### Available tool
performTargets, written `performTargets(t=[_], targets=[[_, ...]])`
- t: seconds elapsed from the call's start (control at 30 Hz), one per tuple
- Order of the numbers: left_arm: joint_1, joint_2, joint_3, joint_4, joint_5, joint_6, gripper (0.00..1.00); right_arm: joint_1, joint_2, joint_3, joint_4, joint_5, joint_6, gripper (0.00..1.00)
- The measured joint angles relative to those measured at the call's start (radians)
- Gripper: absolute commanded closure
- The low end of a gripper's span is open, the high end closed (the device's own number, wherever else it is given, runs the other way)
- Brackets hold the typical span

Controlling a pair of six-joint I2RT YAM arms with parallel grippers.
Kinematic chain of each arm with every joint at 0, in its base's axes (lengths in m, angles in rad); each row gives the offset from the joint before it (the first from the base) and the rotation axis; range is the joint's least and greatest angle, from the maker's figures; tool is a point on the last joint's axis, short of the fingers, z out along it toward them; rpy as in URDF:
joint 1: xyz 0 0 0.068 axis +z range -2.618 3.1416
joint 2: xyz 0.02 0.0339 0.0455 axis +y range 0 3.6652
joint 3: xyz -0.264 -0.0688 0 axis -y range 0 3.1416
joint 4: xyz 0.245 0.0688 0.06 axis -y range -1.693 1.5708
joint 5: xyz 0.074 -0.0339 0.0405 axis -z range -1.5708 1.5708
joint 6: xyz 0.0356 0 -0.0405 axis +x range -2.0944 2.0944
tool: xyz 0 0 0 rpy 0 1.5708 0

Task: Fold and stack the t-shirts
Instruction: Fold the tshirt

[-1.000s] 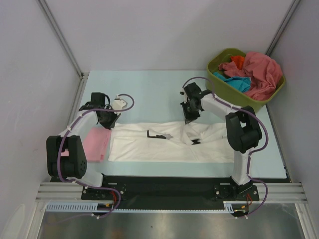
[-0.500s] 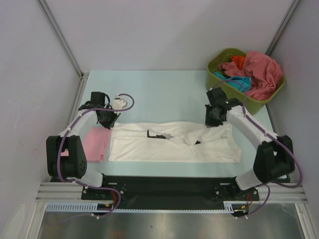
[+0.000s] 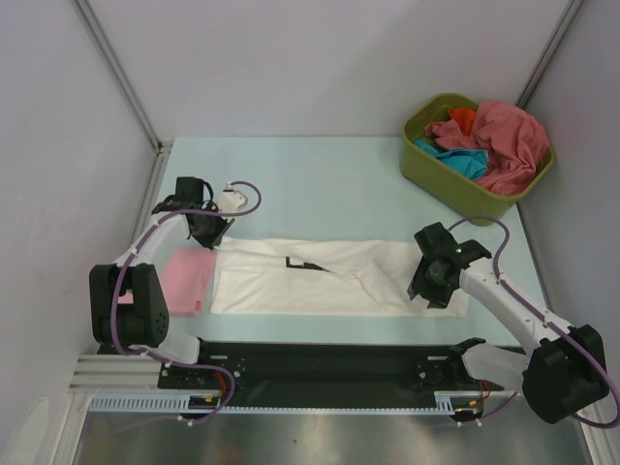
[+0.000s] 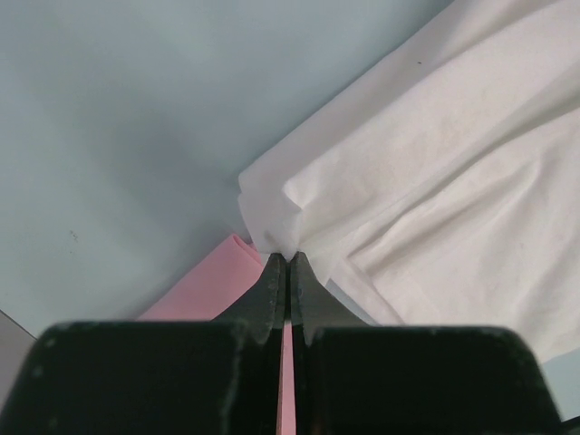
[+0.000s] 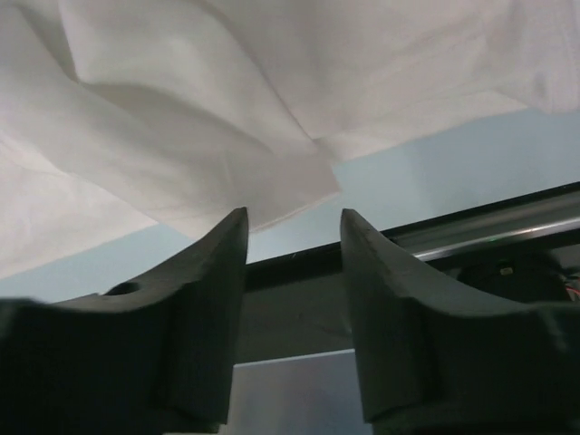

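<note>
A large white t-shirt with a small dark mark lies spread across the table's near half. My left gripper sits at its far left corner, shut on a pinch of the white cloth, with its fingertips together. A folded light pink t-shirt lies just left of it and shows under the jaws. My right gripper hovers over the white shirt's near right corner. It stands open with nothing between its fingers.
An olive-green tub at the far right holds rose-red, teal and orange t-shirts in a heap. The black base rail runs along the near edge, close below the right gripper.
My right arm swung from the white shirt's far edge out to the right and then to its near right corner, and its jaws opened. The left gripper kept still.
</note>
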Motion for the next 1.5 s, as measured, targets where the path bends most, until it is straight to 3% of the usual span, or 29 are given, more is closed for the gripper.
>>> performTargets(t=[0.13,0.3,0.6,0.7,0.83,0.9,1.03,1.17,1.3,1.33,1.4,1.5], targets=[[0.0,0.0,0.0,0.0,0.0,0.0,1.0,-0.076,-0.045,0.002,0.0,-0.004,-0.001,0.48],[0.0,0.0,0.0,0.0,0.0,0.0,1.0,-0.227,-0.034,0.023,0.154,-0.055,-0.098,0.55],[0.0,0.0,0.0,0.0,-0.006,0.006,1.0,-0.174,0.23,0.114,0.389,-0.148,-0.257,0.48],[0.0,0.0,0.0,0.0,-0.009,0.008,1.0,-0.17,0.264,0.116,0.418,-0.153,-0.274,0.52],[0.0,0.0,0.0,0.0,-0.01,0.008,1.0,-0.17,0.297,0.116,0.443,-0.174,-0.274,0.64],[0.0,0.0,0.002,-0.001,-0.01,0.008,1.0,-0.168,0.308,0.116,0.446,-0.181,-0.266,0.63],[0.0,0.0,0.006,0.0,-0.01,0.008,1.0,-0.16,0.315,0.116,0.423,-0.171,-0.248,0.52],[0.0,0.0,0.007,0.0,-0.01,0.008,1.0,-0.131,0.304,0.115,0.385,-0.138,-0.248,0.53],[0.0,0.0,0.008,0.0,-0.01,0.008,0.99,-0.117,0.288,0.095,0.396,-0.147,-0.251,0.7],[0.0,0.0,0.008,0.0,-0.01,0.008,1.0,-0.118,0.29,0.087,0.404,-0.151,-0.255,0.84],[0.0,0.0,0.008,0.0,-0.01,0.008,1.0,-0.124,0.3,0.083,0.409,-0.155,-0.257,1.0],[0.0,0.0,0.008,0.001,-0.013,0.008,1.0,-0.15,0.306,0.083,0.41,-0.155,-0.256,1.0]])
